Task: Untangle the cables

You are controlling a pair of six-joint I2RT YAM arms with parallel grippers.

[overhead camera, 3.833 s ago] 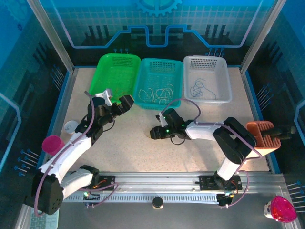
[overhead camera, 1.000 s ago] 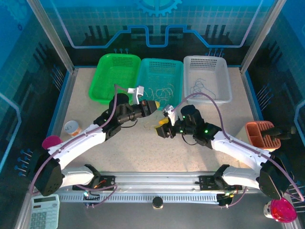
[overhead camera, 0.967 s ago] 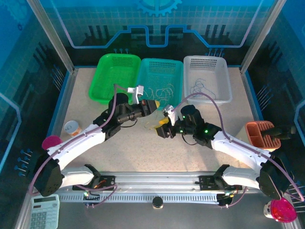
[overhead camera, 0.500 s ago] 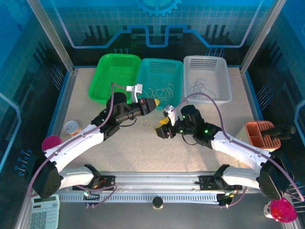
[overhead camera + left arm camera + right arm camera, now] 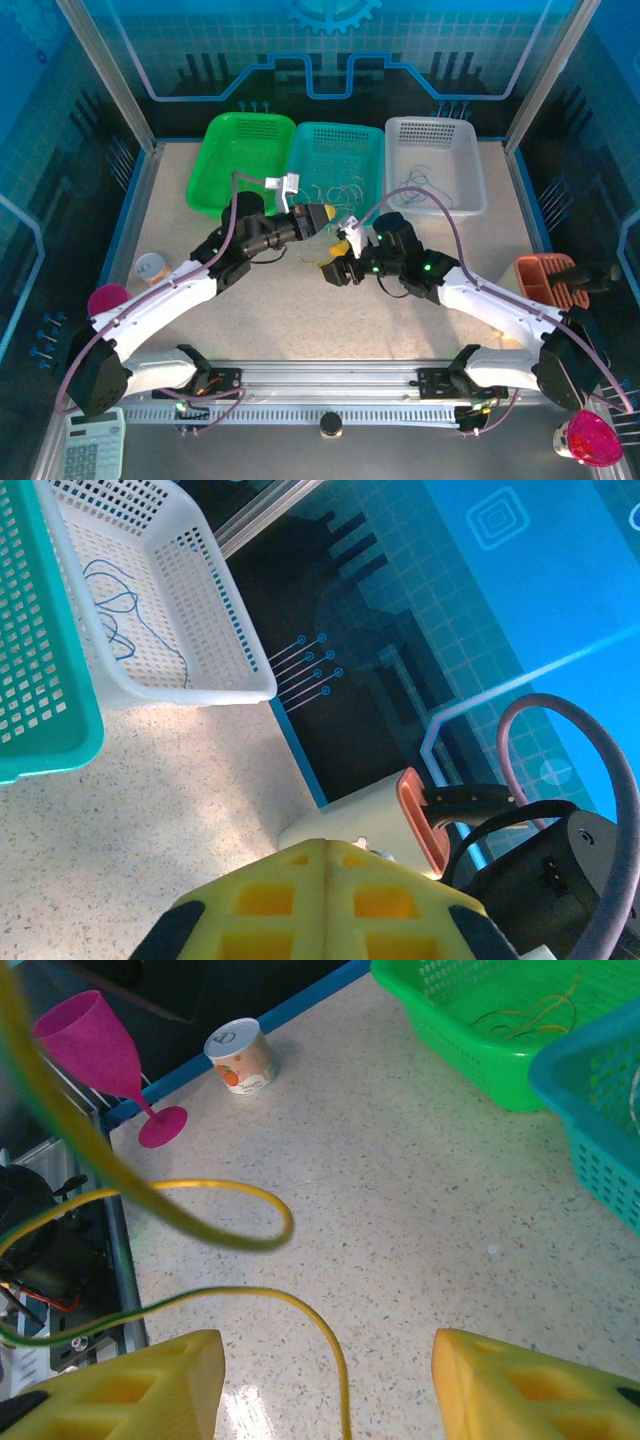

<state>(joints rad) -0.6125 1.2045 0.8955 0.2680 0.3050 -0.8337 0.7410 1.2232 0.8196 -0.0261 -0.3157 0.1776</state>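
Its wrist view shows a yellow cable (image 5: 100, 1165) looping between the right gripper (image 5: 326, 1360)'s wide jaws; the left gripper (image 5: 325, 860)'s are closed.

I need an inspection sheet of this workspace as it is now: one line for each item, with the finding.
Surface: speckled table, no spill seen.
Job's things: yellow cable loops ahead of the right gripper; others lie in the green basket, teal basket and white basket.
Clutter: can, pink glass, second glass, orange rack, calculator.
Grippers: left gripper shut; right gripper open.
Cables: lilac arm cable loops above the arm.
Surroundings: blue panels, metal frame.
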